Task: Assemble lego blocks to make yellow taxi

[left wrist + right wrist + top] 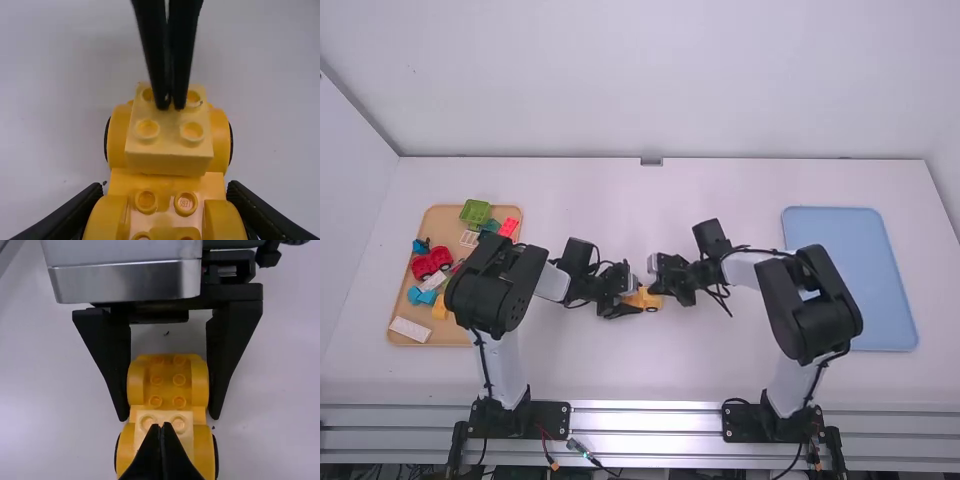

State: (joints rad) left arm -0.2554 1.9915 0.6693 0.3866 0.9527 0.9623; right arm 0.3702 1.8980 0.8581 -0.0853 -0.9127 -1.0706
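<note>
Yellow car base [167,182] cut off by L & R wrist cam edges.

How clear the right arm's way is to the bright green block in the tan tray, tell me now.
Not very, so probably no: the right gripper is down at the yellow car, and the left arm lies largely between there and the bright green block.

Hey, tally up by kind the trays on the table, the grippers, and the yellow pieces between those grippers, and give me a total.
Trays: 2 (tan tray, blue tray)
Grippers: 2 (left gripper, right gripper)
Wheeled yellow base: 1
Pale yellow four-stud block: 1
Total: 6
</note>
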